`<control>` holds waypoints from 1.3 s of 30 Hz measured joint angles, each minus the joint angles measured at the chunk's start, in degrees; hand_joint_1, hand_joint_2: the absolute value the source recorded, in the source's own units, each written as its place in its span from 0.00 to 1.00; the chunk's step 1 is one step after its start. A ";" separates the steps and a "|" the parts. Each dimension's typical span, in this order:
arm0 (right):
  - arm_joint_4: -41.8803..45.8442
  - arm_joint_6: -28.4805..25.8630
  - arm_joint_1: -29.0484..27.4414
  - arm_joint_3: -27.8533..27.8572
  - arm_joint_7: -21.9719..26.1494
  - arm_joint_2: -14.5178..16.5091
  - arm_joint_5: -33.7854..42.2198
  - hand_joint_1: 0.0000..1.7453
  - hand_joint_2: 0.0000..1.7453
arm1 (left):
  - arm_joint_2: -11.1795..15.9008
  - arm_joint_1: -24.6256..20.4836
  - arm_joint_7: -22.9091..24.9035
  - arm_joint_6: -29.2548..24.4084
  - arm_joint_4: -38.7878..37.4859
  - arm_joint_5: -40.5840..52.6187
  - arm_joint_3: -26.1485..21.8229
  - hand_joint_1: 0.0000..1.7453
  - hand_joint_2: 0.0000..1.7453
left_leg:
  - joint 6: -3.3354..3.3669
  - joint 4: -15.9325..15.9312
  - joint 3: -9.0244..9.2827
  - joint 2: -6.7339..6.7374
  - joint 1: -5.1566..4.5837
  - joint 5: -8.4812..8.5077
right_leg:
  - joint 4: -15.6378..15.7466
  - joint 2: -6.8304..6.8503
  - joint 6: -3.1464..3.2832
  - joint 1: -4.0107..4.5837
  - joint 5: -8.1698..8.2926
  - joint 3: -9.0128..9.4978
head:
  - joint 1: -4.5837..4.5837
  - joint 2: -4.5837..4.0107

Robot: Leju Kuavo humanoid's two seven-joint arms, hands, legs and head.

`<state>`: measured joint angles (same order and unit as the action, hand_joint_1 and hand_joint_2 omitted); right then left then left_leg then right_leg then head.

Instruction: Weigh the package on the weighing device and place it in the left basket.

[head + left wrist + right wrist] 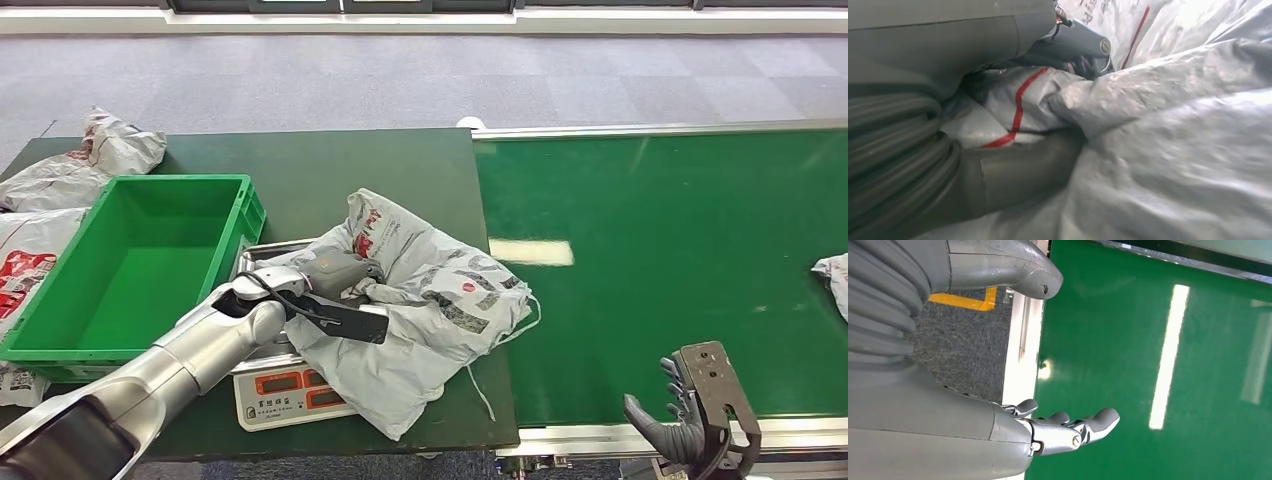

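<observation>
A crumpled grey plastic package with red print lies across the white scale, whose orange display faces me at the table's front edge. My left hand reaches over the scale and grips a fold of the package, thumb and fingers closed around the bunched plastic. The green basket stands empty just left of the scale. My right hand hangs open at the conveyor's near edge, with nothing in it; its fingers are spread over the green belt.
Several more grey packages lie at the table's left edge beside and behind the basket. Another package sits at the right edge of the green conveyor belt. A metal rail borders the belt's near side.
</observation>
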<state>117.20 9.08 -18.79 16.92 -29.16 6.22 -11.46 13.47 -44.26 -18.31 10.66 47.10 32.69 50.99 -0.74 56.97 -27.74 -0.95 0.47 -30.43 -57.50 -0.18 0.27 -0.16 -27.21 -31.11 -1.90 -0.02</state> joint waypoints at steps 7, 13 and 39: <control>0.00 0.20 -0.27 0.00 0.00 -0.34 0.35 0.00 1.00 | 1.31 1.36 2.59 -5.44 2.48 1.49 0.05 1.00 1.00 | -0.07 0.00 0.22 0.00 0.01 0.05 | -0.06 -0.02 0.04 0.02 0.02 -0.30 | 0.01 0.00; 0.07 1.33 -0.57 0.00 0.00 -0.29 0.10 0.00 1.00 | 2.56 3.48 4.93 -10.74 6.70 4.19 -2.33 1.00 1.00 | -0.07 0.01 0.12 0.01 0.00 0.06 | -0.06 -0.05 0.04 0.02 0.03 -0.42 | -0.01 0.00; 3.61 7.18 -3.30 3.00 0.00 7.46 -4.24 0.00 1.00 | 12.17 4.37 10.30 -18.12 30.51 19.78 -38.40 1.00 1.00 | -0.10 -0.02 -0.09 0.26 0.04 0.10 | -0.13 -0.21 0.08 0.06 0.04 -0.67 | 0.01 0.00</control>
<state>120.80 16.26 -22.09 19.91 -29.16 13.68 -15.70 25.64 -39.88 -8.01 -7.46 77.61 52.47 12.59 -0.84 56.95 -27.83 -0.69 0.51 -30.33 -57.62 -0.40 0.34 -0.10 -27.16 -31.78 -1.89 -0.02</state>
